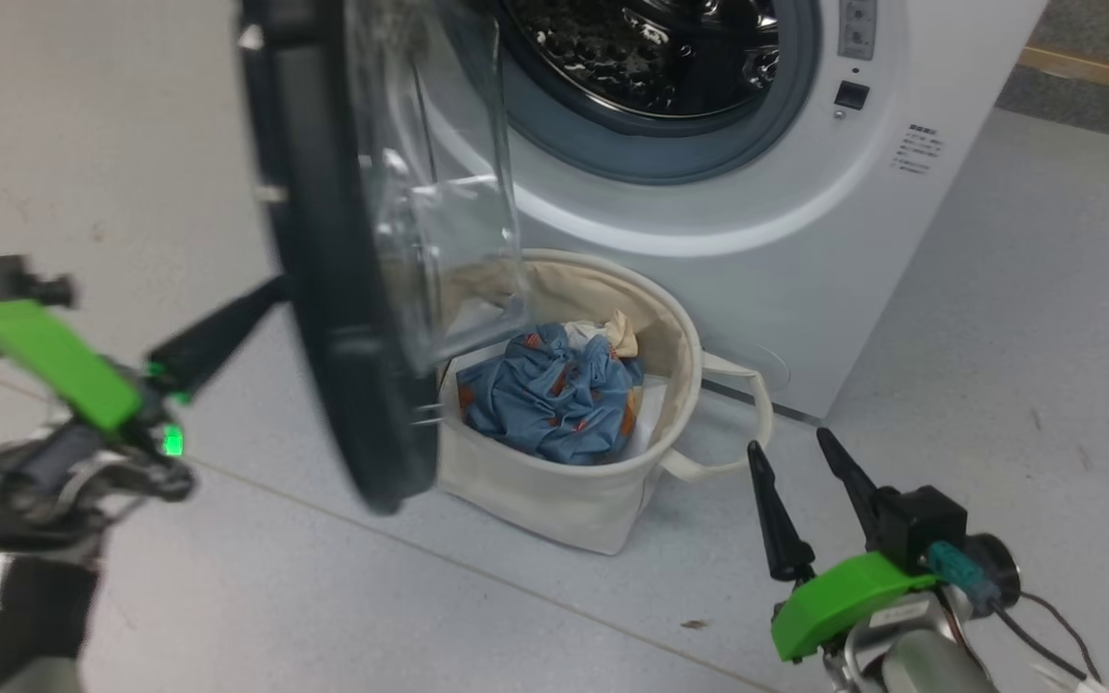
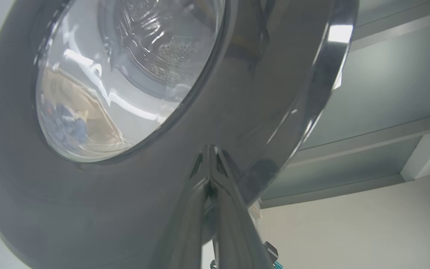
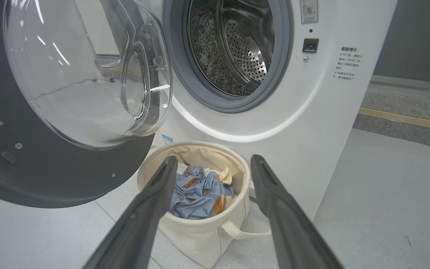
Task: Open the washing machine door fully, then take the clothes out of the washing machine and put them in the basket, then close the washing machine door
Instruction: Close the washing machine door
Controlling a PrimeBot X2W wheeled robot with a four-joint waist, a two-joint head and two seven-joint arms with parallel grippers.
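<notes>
Washing machine door (image 1: 323, 289) stood open, its black outer rim touching the left gripper's (image 2: 210, 153) closed, empty tips, the washing machine (image 1: 805, 241) lying beyond. The right gripper (image 1: 788, 441), spread wide, hung farther off.

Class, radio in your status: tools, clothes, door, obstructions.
Left tool shut, tips on washing machine door, outer face. Right tool open, empty. Clothes in basket. Basket close by door's swing.

door (image 3: 62, 179) open | clothes (image 3: 196, 194) in basket (image 3: 196, 237) | right end effector (image 3: 214, 158) spread
</notes>
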